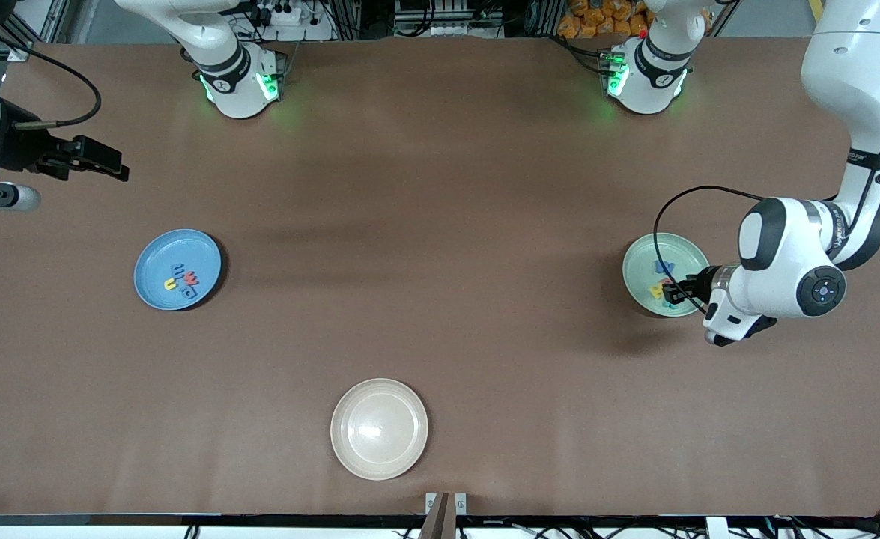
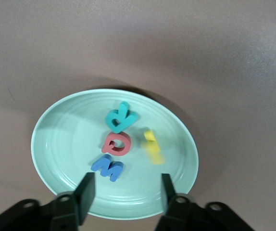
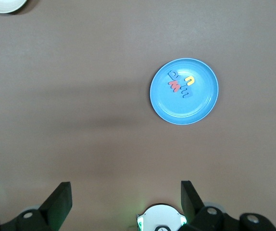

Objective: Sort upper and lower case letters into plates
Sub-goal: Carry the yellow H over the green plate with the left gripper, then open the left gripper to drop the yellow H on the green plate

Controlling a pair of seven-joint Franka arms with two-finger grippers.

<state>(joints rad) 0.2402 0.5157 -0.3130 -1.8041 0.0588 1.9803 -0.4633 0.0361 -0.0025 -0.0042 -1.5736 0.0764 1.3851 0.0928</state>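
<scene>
Brown table [image 1: 440, 224]: blurred yellow letter [image 2: 152, 146] in mint plate [image 2: 61, 144].

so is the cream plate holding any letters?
No, the cream plate is bare in the front view; the letters lie in the blue plate and the mint green plate.

Brown table [image 1: 440, 224]: blue plate [image 1: 156, 288], mint plate [image 1: 638, 281], cream plate [image 1: 379, 428].

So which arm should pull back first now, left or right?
Left. The left gripper hangs open over the mint green plate, the yellow letter loose in it. The right gripper waits open over bare table.
</scene>
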